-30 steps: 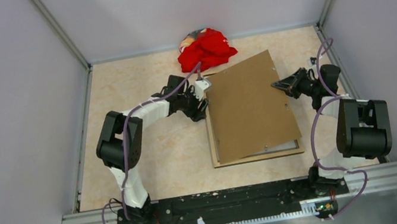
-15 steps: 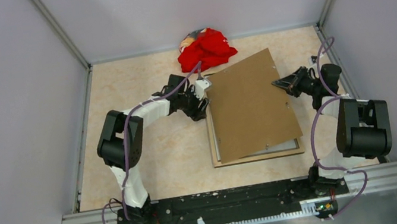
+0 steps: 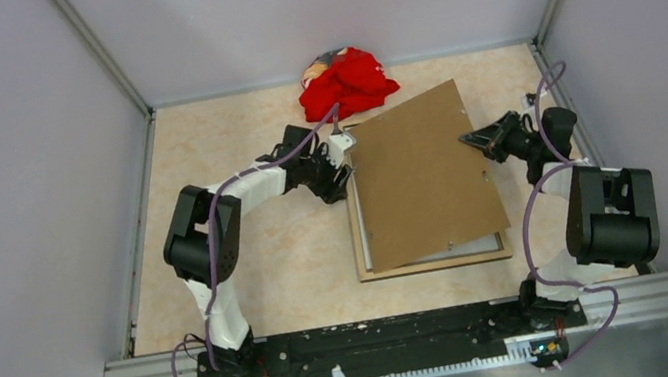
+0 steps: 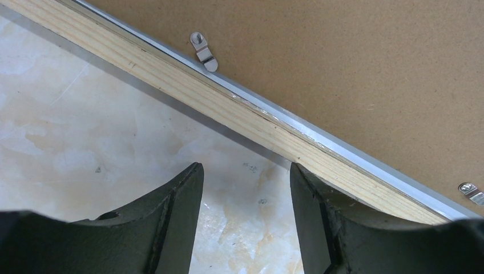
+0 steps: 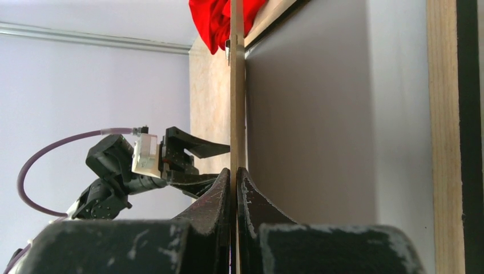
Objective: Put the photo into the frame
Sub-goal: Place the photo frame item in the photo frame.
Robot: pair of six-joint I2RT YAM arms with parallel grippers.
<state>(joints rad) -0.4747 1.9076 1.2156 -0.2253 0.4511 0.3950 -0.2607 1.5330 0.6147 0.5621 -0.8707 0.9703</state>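
Okay, frame (image 3: 423, 264) lies flat on the tabletop (image 3: 259, 251), pale wood back up, right of centre, long sides running away from the arm bases. A plain brown board (image 3: 419, 175) sits over it and hides most of it. The board's left edge is down along the inside of the frame's left rail and its right side is lifted, so it looks skewed from above. Only the left rail and near rail show clearly in the top view.

Photo: no printed face shows in any view. The right wrist view shows a flat grey sheet in the frame opening under the raised board, and the top view shows a narrow pale strip between the board's near edge and the near rail. Cannot tell if either is the photo.

Right gripper (image 3: 466, 140) is at the board's right edge, in its far half. Its jaws are pressed together on the thin edge, pinching the board.

Left gripper (image 4: 245, 171) is at the outside of the left rail, near the far left corner. Its jaws are spread and hold nothing, with bare tabletop between them. One finger (image 4: 319, 222) is close against the wood; contact is unclear.

Two small metal clips (image 4: 204, 51) sit along the seam between rail and board.

Red cloth (image 3: 349, 83) is bunched at the far edge of the tabletop, just beyond the frame's far left corner.
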